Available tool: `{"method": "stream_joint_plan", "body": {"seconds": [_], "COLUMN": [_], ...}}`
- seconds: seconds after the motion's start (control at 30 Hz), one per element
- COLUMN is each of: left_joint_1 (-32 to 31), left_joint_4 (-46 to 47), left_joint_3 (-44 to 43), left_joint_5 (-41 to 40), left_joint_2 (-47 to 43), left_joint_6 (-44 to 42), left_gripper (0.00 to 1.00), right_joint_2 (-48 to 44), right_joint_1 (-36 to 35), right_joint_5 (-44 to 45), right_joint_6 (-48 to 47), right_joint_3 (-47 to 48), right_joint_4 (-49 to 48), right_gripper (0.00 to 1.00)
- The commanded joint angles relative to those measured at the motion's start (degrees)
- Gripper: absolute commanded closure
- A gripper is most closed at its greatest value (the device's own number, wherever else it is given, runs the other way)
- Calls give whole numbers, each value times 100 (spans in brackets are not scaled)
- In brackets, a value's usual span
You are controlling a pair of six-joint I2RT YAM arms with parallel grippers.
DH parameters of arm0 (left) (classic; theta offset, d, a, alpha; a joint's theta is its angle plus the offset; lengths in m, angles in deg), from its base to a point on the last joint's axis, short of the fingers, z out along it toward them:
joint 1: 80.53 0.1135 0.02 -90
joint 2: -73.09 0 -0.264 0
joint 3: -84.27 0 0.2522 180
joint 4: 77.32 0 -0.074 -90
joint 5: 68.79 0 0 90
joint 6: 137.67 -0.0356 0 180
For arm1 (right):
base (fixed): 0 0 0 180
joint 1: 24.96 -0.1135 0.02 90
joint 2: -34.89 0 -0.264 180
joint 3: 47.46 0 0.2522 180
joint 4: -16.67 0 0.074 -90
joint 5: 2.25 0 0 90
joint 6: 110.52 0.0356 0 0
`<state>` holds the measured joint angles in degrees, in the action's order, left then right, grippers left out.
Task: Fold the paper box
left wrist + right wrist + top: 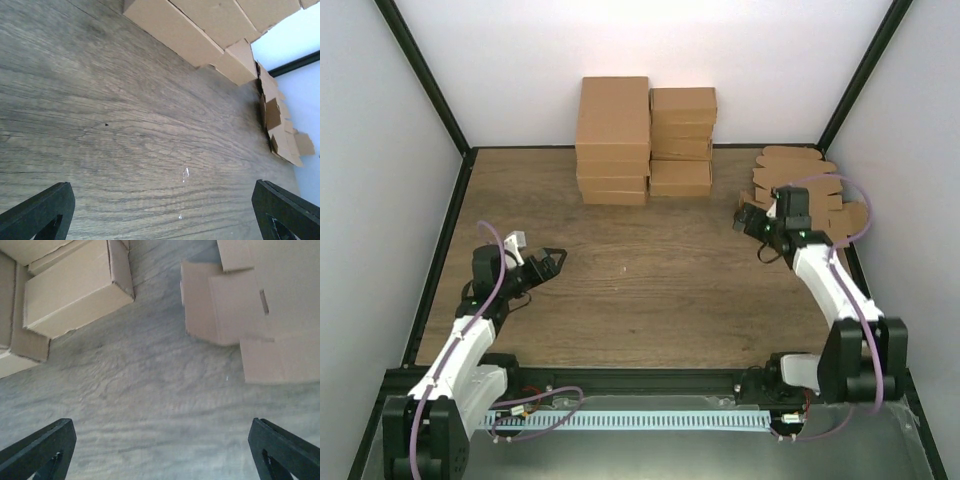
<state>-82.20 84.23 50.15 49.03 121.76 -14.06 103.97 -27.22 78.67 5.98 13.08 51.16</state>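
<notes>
No single paper box sheet lies apart on the table. Flat brown die-cut blanks with flaps and rounded tabs lie in a pile (815, 180) at the back right; I cannot tell which one is the task's. The top sheets of the pile show in the right wrist view (260, 315). My right gripper (748, 220) is open and empty, just left of the pile's near edge, over bare wood (162, 445). My left gripper (556, 258) is open and empty at the left of the table, over bare wood (162, 210).
Two stacks of ready-made brown cartons (613, 140) (682, 140) stand at the back centre, also in the left wrist view (200, 30) and the right wrist view (75, 290). White walls with black frame posts enclose the wooden table (640, 290).
</notes>
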Motion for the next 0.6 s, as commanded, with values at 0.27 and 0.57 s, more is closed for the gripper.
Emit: {"method": "stream_joint_plan", "body": {"seconds": [0.27, 0.57], "left_joint_1": [-143, -271], "left_joint_4": [990, 1030], "left_joint_3": [329, 287], "left_joint_5": [410, 342], "left_joint_2": [426, 723], "left_joint_6": [-225, -228], "left_gripper": [0, 0], "right_joint_2": [2420, 3266], "right_joint_1": [-51, -133], "right_joint_5": [1147, 1291], "right_joint_6": [-1162, -1223], "right_joint_3": [1772, 2470], "right_joint_4": [-11, -95], "right_gripper": [21, 60]}}
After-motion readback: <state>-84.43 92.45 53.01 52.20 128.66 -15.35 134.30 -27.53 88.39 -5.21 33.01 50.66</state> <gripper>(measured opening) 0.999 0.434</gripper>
